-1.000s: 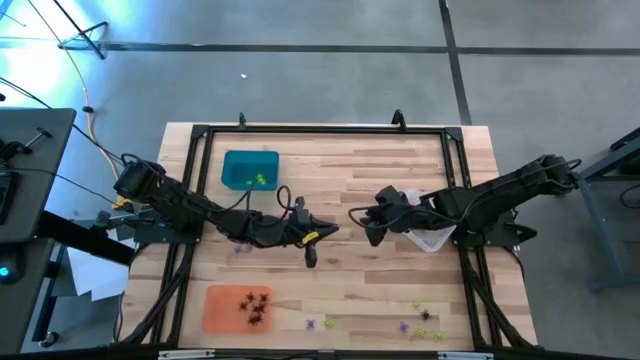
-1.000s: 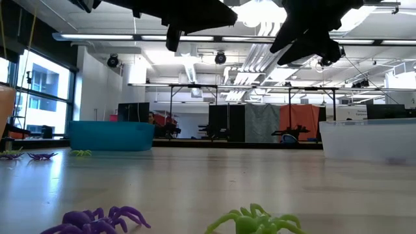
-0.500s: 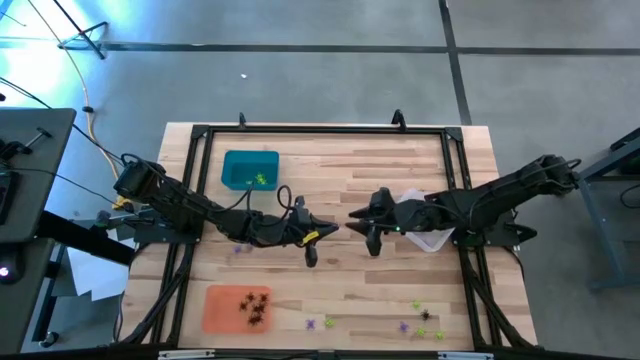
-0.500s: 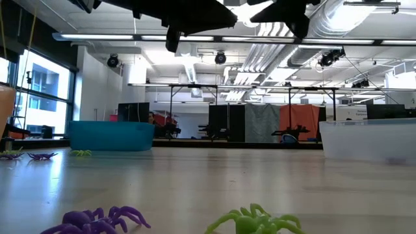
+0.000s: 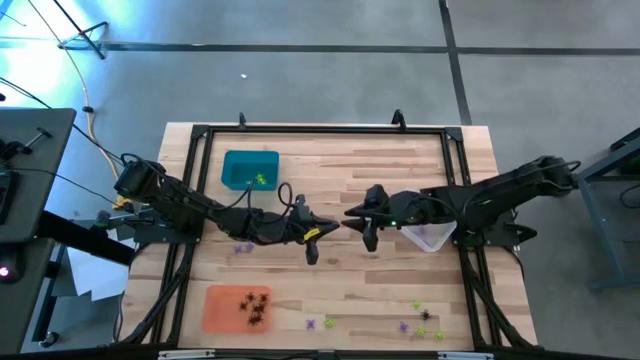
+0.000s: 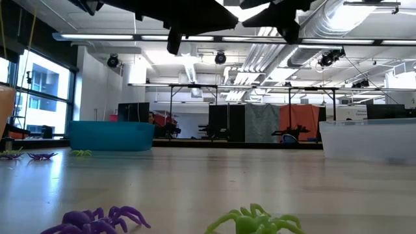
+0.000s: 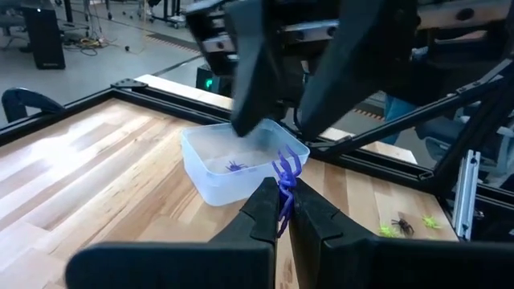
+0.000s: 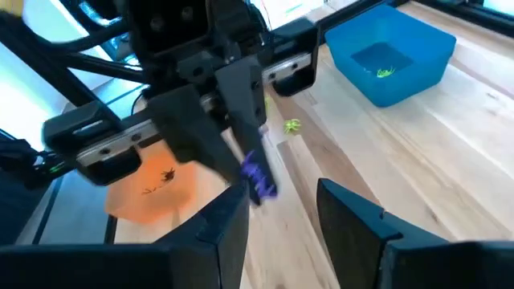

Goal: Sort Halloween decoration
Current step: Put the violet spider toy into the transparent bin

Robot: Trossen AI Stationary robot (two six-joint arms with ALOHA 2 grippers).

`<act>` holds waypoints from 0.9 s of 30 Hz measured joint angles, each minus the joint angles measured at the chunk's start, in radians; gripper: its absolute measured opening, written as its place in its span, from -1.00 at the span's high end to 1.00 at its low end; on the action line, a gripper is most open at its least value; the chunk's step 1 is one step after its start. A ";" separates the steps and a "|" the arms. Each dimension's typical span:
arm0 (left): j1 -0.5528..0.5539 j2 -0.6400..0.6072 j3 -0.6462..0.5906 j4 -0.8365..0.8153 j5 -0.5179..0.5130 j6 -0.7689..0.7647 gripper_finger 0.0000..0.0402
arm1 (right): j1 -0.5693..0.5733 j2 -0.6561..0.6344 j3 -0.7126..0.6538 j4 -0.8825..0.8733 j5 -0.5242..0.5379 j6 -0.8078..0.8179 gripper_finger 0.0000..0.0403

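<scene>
High view: left gripper [image 5: 322, 234] and right gripper [image 5: 360, 222] tip to tip over mid counter [image 5: 340, 170]. Left wrist view: fingers [image 7: 261, 210] clamped on purple spider [image 7: 284, 172], clear tray [image 7: 241, 160] behind. Right wrist view: own fingers [image 8: 350, 217] spread, empty, flanking that spider.

In the low view, both arms are cut off by the top edge, and a purple spider [image 6: 97, 220] and a green spider [image 6: 253, 221] are clipped at the bottom. In the high view, the pieces in the orange tray [image 5: 222, 308] are too small to count.
</scene>
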 joint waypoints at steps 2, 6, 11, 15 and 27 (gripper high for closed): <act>0.000 0.000 0.000 0.000 0.000 0.000 1.00 | -0.010 0.020 0.000 0.034 -0.024 -0.015 0.28; 0.000 0.000 0.000 -0.001 0.000 0.000 1.00 | -0.030 0.048 0.000 0.075 -0.077 -0.029 0.28; 0.001 0.000 0.000 -0.001 0.000 0.000 1.00 | -0.039 0.055 0.000 0.093 -0.092 -0.041 0.28; 0.011 0.000 0.000 -0.001 0.000 0.000 1.00 | -0.039 0.055 0.000 0.125 -0.106 -0.054 0.28; 0.026 0.000 0.000 0.000 0.000 -0.002 1.00 | -0.039 0.054 0.000 0.126 -0.110 -0.062 0.28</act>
